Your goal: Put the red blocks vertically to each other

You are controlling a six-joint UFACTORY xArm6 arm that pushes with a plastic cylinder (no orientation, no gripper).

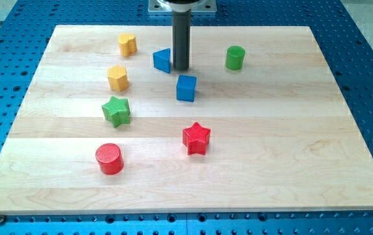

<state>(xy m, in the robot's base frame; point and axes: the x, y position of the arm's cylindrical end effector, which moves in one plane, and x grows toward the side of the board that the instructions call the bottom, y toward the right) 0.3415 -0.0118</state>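
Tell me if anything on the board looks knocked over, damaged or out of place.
Nothing stands out. All eight blocks sit flat on the wooden board. My tip rests beside the blue triangular block, far from the red star and red cylinder.

My tip (pixel 180 68) stands just right of the blue triangle (pixel 163 60), above the blue cube (pixel 186 87).

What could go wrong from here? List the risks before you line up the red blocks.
1. My tip sits beside the blue triangle, just above the blue cube; heading down toward the red star could shove the cube along.
2. Pushing the red cylinder sideways may roll it off line.
3. The green star stands near the cylinder's upward path.
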